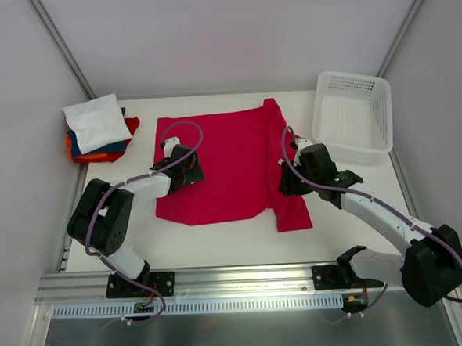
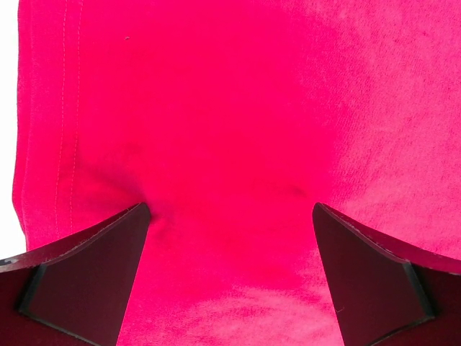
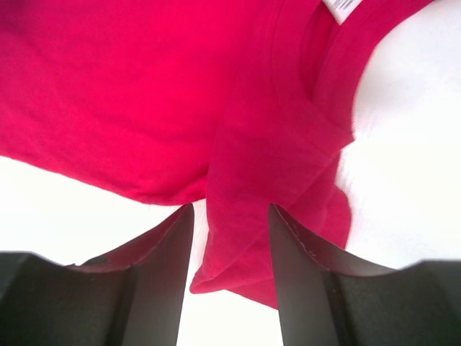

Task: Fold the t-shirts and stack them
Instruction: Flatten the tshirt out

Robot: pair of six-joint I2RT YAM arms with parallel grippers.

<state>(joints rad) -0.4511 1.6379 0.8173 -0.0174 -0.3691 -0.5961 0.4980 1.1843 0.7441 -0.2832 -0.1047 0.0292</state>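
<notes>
A large crimson-red t-shirt [image 1: 222, 162] lies spread flat in the middle of the table. A folded sleeve [image 3: 241, 245] juts out at its near right corner. My left gripper [image 1: 185, 169] rests on the shirt's left part, jaws wide open, both fingertips on the cloth [image 2: 230, 144] and nothing pinched between them [image 2: 229, 209]. My right gripper [image 1: 288, 183] hovers above the sleeve, its jaws half closed and empty, with a sliver of white table showing beside the left finger [image 3: 166, 252]. A stack of folded t-shirts [image 1: 95, 130], white on top of blue, orange and red, sits at the back left.
A white plastic mesh basket [image 1: 353, 114] stands at the back right, just behind the right arm. White walls enclose the table on three sides. A metal rail runs along the near edge by the arm bases.
</notes>
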